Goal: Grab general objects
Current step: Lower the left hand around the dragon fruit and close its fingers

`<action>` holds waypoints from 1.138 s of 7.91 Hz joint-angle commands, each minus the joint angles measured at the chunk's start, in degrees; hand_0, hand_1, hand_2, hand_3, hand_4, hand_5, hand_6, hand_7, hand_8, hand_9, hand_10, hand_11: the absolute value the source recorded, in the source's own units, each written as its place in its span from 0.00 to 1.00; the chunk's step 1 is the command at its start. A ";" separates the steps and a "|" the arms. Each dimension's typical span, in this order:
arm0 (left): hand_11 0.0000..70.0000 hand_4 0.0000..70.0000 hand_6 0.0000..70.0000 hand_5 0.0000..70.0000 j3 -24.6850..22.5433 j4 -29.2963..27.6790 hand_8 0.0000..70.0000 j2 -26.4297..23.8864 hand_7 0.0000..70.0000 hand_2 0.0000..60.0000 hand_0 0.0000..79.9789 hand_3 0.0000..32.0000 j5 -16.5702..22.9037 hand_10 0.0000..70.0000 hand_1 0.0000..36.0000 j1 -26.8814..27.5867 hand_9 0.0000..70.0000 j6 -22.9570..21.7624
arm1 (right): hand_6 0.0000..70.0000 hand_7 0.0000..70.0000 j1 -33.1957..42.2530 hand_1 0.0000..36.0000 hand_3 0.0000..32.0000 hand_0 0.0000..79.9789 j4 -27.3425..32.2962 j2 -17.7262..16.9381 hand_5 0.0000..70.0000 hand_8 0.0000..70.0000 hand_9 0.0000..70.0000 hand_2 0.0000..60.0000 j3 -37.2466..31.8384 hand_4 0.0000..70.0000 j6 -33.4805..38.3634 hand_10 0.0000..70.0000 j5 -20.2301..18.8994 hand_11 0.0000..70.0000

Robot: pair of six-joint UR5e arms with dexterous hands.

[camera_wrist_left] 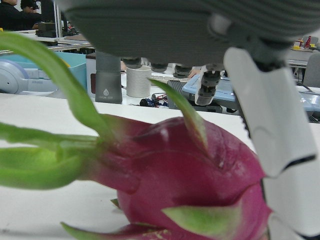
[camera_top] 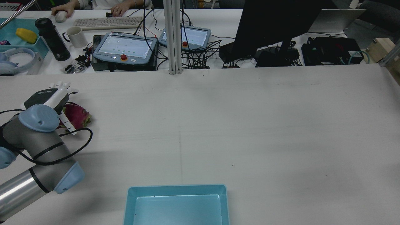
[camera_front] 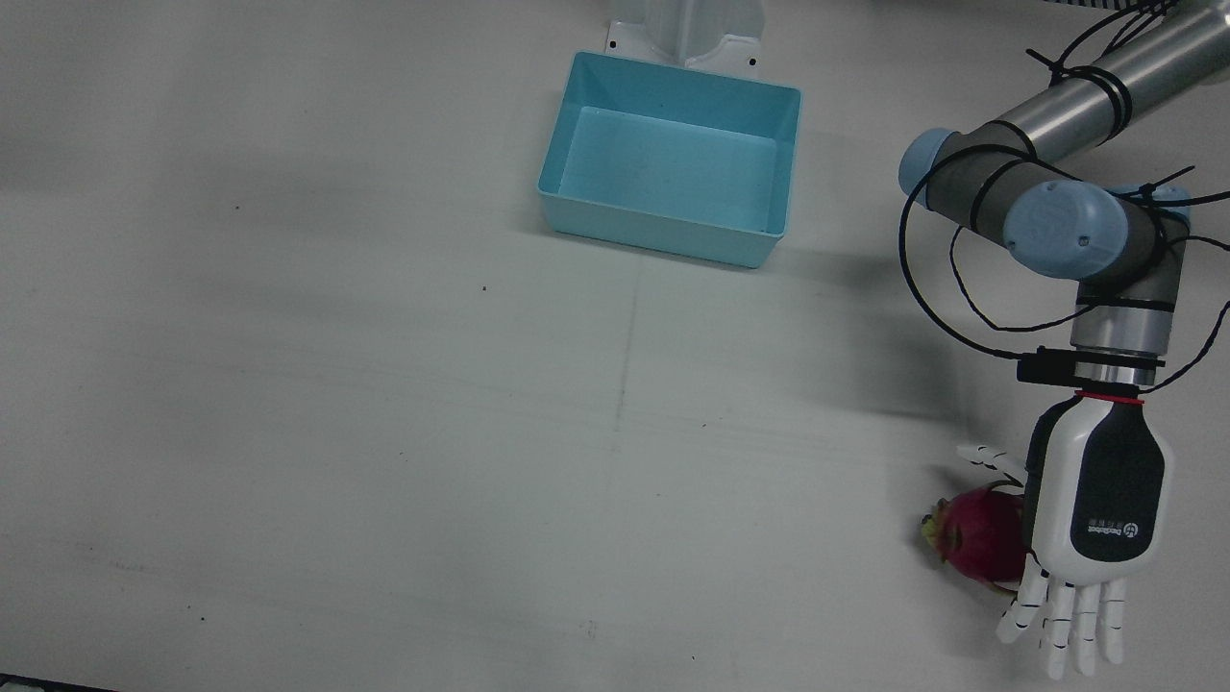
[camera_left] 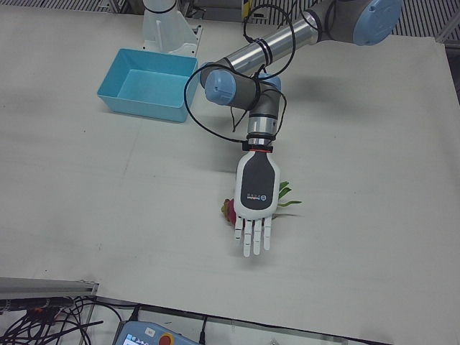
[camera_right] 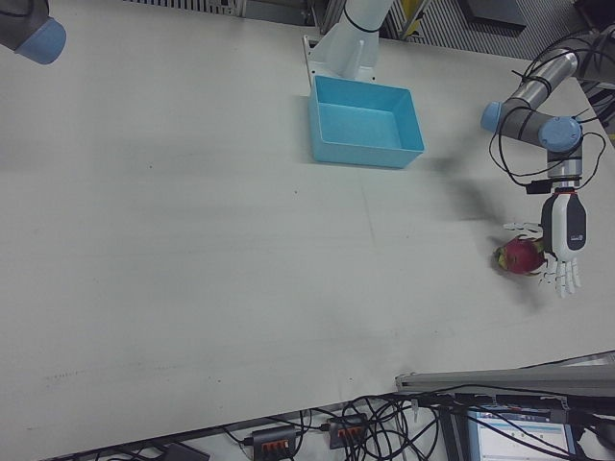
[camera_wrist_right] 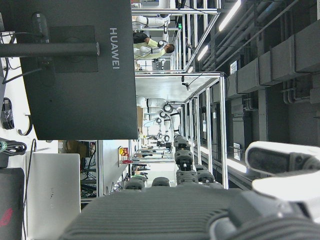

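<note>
A magenta dragon fruit (camera_front: 975, 538) with green scales lies on the white table near the operators' edge, before the left arm. My left hand (camera_front: 1095, 509) hovers over its side, back up, fingers (camera_front: 1067, 625) stretched out straight and thumb spread beyond the fruit. It is open and does not grip. The rear view shows the fruit (camera_top: 77, 115) peeking from under the hand (camera_top: 50, 95). In the left hand view the fruit (camera_wrist_left: 185, 175) fills the picture close to the palm, with the thumb (camera_wrist_left: 270, 125) at the right. My right hand (camera_wrist_right: 200, 210) shows only in its own view, raised and holding nothing.
A light blue bin (camera_front: 653, 235) stands empty near the pedestals, far from the fruit. Black cables (camera_front: 937, 308) loop off the left wrist. Beyond the table's far edge lie a keyboard (camera_top: 107, 22), a mug (camera_top: 76, 36), teach pendants (camera_top: 125, 47) and a monitor (camera_top: 275, 22).
</note>
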 commanded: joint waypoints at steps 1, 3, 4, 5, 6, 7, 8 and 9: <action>0.00 0.00 0.00 0.24 0.68 0.00 0.00 -0.16 0.08 0.19 0.73 0.00 -1.59 0.00 0.75 0.23 0.00 0.05 | 0.00 0.00 0.00 0.00 0.00 0.00 0.00 0.00 0.00 0.00 0.00 0.00 0.00 0.00 0.00 0.00 0.00 0.00; 0.00 0.00 0.00 0.28 1.56 0.17 0.00 -0.16 0.08 0.20 0.74 0.00 -1.94 0.00 0.78 0.32 0.00 1.97 | 0.00 0.00 0.00 0.00 0.00 0.00 0.00 0.00 0.00 0.00 0.00 0.00 0.00 0.00 0.00 0.00 0.00 0.00; 0.00 0.00 0.00 0.28 2.09 -0.35 0.00 -0.25 0.08 0.20 0.74 0.00 -1.94 0.00 0.76 0.93 0.00 4.34 | 0.00 0.00 0.00 0.00 0.00 0.00 0.00 0.00 0.00 0.00 0.00 0.00 0.00 0.00 0.00 0.00 0.00 0.00; 0.00 0.00 0.00 0.27 2.53 -0.35 0.00 -0.25 0.07 0.18 0.72 0.00 -1.85 0.00 0.74 0.94 0.00 4.45 | 0.00 0.00 0.00 0.00 0.00 0.00 0.00 0.00 0.00 0.00 0.00 0.00 0.00 0.00 0.00 0.00 0.00 0.00; 0.00 0.00 0.00 0.28 2.53 -0.35 0.00 -0.25 0.07 0.19 0.72 0.00 -1.85 0.00 0.74 1.02 0.00 4.45 | 0.00 0.00 0.00 0.00 0.00 0.00 0.00 0.00 0.00 0.00 0.00 0.00 0.00 0.00 0.00 0.00 0.00 0.00; 0.00 0.00 0.00 0.32 2.71 -0.88 0.00 -0.34 0.08 0.20 0.73 0.00 -1.94 0.00 0.75 1.55 0.00 4.45 | 0.00 0.00 0.00 0.00 0.00 0.00 0.00 0.00 0.00 0.00 0.00 0.00 0.00 0.00 0.00 0.00 0.00 0.00; 0.00 0.00 0.00 0.40 2.97 -0.88 0.00 -0.34 0.07 0.25 0.72 0.00 -1.85 0.00 0.76 1.90 0.00 4.45 | 0.00 0.00 0.00 0.00 0.00 0.00 0.00 0.00 0.00 0.00 0.00 0.00 0.00 0.00 0.00 0.00 0.00 0.00; 0.00 0.05 0.00 0.62 3.41 -0.88 0.00 -0.34 0.06 0.31 0.72 0.00 -1.94 0.00 0.77 1.90 0.00 4.54 | 0.00 0.00 0.00 0.00 0.00 0.00 0.00 0.00 0.00 0.00 0.00 0.00 0.00 0.00 0.00 0.00 0.00 0.00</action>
